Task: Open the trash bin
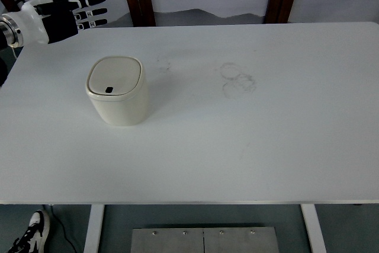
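Dim, even light fell from overhead, and the white table [237, 146] came up dull grey, though faint ring marks [238, 79] stayed readable. The trash bin [117, 90] threw only a soft, short shadow to its right. Focus held sharp across the frame; the left hand [62, 15] showed crisp, no motion blur.
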Action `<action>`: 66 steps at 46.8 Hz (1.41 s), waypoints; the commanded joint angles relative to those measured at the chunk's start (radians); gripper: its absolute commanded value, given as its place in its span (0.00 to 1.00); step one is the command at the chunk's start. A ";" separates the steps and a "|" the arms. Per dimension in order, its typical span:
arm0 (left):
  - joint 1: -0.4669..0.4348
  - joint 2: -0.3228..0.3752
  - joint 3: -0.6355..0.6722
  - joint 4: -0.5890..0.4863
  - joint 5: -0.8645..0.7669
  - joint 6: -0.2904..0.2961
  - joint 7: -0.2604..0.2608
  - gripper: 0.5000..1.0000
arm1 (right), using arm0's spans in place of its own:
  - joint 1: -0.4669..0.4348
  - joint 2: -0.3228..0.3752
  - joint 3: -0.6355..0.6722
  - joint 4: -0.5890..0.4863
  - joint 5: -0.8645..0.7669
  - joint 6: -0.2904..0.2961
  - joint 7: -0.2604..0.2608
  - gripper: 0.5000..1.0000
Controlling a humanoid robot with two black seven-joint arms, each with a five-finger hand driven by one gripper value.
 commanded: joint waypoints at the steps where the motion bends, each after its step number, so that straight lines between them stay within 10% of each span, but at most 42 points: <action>1: -0.085 0.012 0.128 -0.008 0.000 -0.009 0.001 1.00 | 0.000 0.000 0.000 0.000 -0.001 0.002 0.000 0.99; 30: -0.455 0.001 0.570 -0.137 0.006 -0.032 0.140 1.00 | 0.001 0.000 0.000 0.000 -0.001 0.000 0.000 0.99; 40: -0.484 0.006 0.588 -0.137 0.006 -0.046 0.159 1.00 | 0.001 0.000 0.000 0.000 -0.001 0.000 0.000 0.99; 49: -0.502 0.000 0.616 -0.137 0.006 -0.084 0.275 1.00 | 0.001 0.000 0.000 0.000 -0.001 0.000 0.001 0.99; 66: -0.495 -0.003 0.617 -0.136 0.006 -0.094 0.275 1.00 | 0.001 0.000 0.000 0.000 -0.001 0.000 0.001 0.99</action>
